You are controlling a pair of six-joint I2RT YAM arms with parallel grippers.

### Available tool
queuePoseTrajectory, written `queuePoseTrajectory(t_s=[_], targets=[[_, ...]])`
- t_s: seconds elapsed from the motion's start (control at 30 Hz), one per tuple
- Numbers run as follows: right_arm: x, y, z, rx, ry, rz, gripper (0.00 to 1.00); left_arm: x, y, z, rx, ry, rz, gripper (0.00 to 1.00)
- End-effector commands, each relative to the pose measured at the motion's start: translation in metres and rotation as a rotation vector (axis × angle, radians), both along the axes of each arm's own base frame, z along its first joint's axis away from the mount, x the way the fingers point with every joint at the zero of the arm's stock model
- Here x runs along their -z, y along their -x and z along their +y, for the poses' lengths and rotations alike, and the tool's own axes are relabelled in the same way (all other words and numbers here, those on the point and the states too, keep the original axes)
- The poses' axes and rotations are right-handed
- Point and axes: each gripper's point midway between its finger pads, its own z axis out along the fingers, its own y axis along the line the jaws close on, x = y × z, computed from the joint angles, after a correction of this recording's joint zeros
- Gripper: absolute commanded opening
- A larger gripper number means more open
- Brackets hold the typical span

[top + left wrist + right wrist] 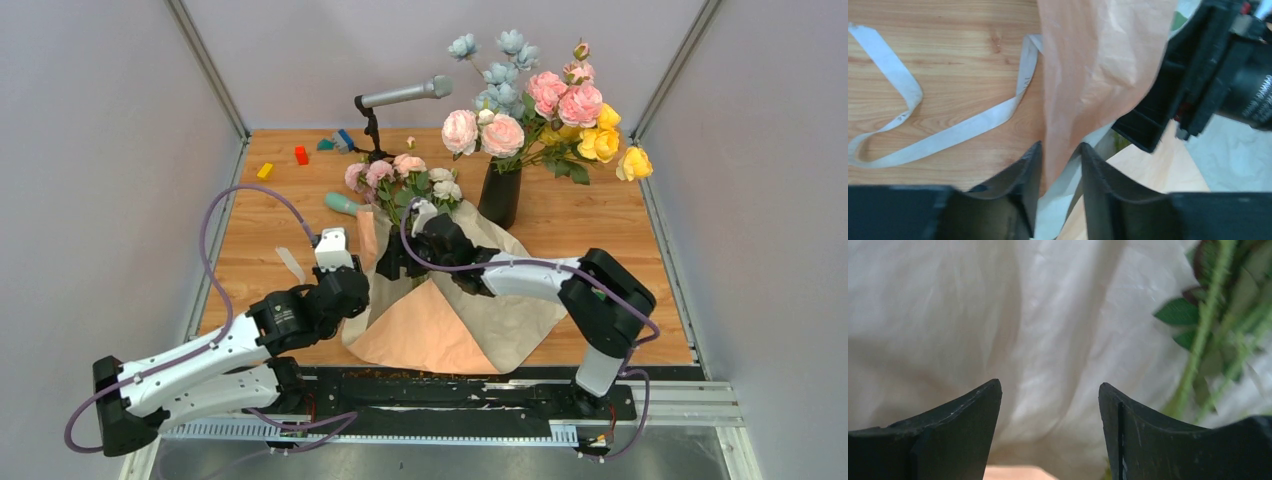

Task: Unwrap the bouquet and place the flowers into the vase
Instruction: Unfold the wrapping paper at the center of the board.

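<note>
The bouquet (440, 325), a bundle in crinkled peach-orange paper with a beige inside, is laid in the middle of the wooden table (280, 200); its paper is spread flat toward the near edge, and the small pink and cream flowers (400, 178) are pointed at the back. The paper is judged light, thin and floppy; it is best pinched at a loose edge and peeled slowly, since it can be torn. The thin green stems look bendy and are best held low, all together; the blooms can be squashed. The left gripper (1060, 150) is parted a little, the orange paper edge hanging loose between its fingers; the right gripper (1050, 387) is opened wide, with nothing held, facing the beige paper. The tall glossy black vase (499, 195) is stood near the flower heads.
</note>
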Motion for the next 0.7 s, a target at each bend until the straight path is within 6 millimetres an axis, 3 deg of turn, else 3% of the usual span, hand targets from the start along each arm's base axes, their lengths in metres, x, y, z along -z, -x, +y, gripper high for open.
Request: queuePoseTrajectory(t_s=[0.0,0.07,0.4,0.47,0.67], targets=[[-0.020,-0.009,0.050,-0.110,-0.066,-0.065,0.71,-0.021,0.003,0.017,-0.004,-0.010,-0.024,0.46],[-0.004,-0.009,0.062,-0.141,-0.049,-0.038,0.71,-0.031,0.004,0.021,0.006,-0.012,-0.024,0.55],[0.045,-0.010,0.089,-0.210,0.004,0.039,0.69,-0.079,0.003,0.020,0.049,0.028,-0.065,0.64],[0.048,-0.010,0.090,-0.212,0.009,0.044,0.69,-0.078,-0.001,0.017,0.054,0.027,-0.064,0.65],[0.035,-0.010,0.085,-0.213,0.012,0.014,0.69,-0.042,-0.026,0.017,0.022,0.066,-0.002,0.62]])
